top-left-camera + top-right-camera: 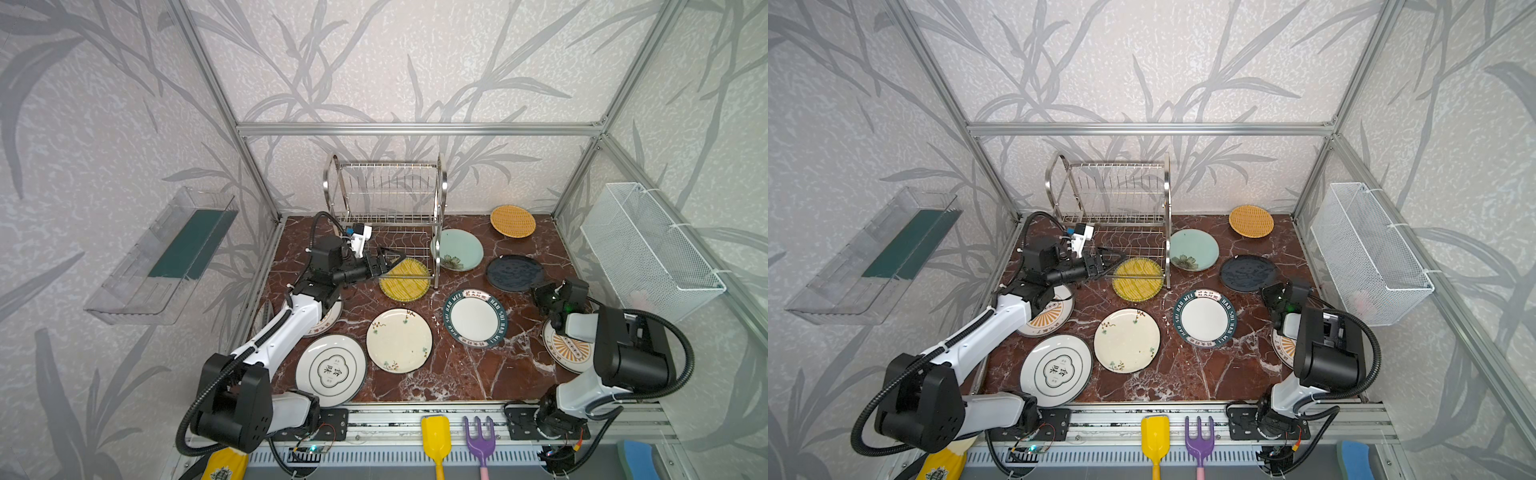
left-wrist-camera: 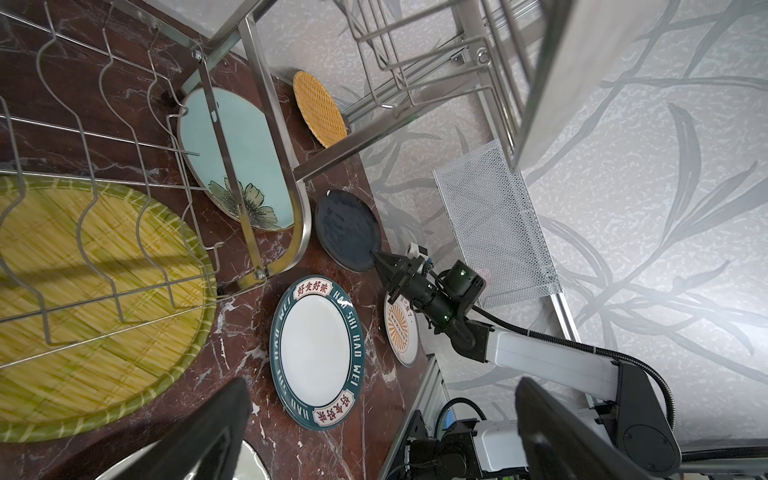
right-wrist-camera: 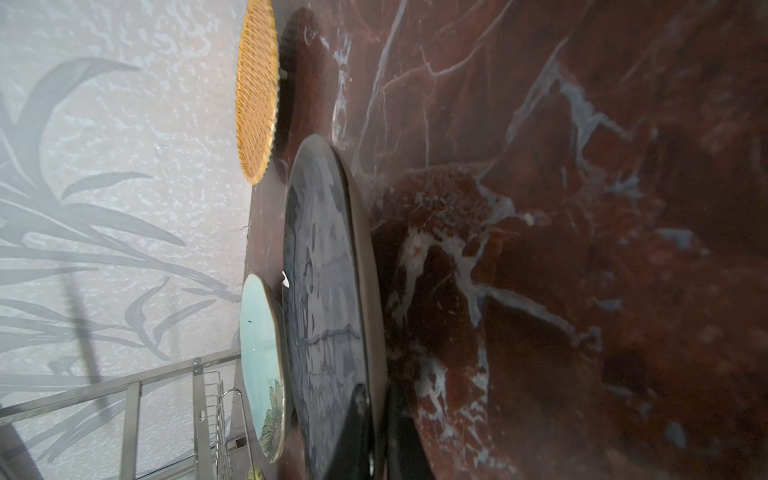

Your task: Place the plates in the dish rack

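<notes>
1. The right gripper (image 1: 536,293) is clenched on the near rim of the black plate (image 1: 515,273). In the right wrist view one finger lies over the glossy face and the other sits past the rim, on the table side (the plate itself is tilted, its near rim lifted off the table).
2. The left gripper (image 1: 395,262) is released, its jaws spread wide with nothing between them. It hangs above the far left edge of the yellow striped plate (image 1: 405,280), just in front of the lower tier of the dish rack (image 1: 386,165).
3. The yellow striped plate lies on the red-brown marble table (image 1: 457,374). Its far part is tucked beneath the lower tier's bent wires, at the rack's front right corner.
4. The dish rack stands at the back, in the middle, close to the wall.
5. The pale teal plate (image 1: 457,249) lies just beside the rack's right frame, and the orange woven plate (image 1: 513,221) is in the far right corner.
6. Nearer the front lie the teal-rimmed white plate (image 1: 475,318), the cream floral plate (image 1: 399,340) and the Chinese-character plate (image 1: 331,370).
7. One sunburst plate (image 1: 1050,311) shows partly under the left arm (image 1: 984,332). The other sunburst plate (image 1: 569,351) shows partly under the right arm (image 1: 623,349).
</notes>
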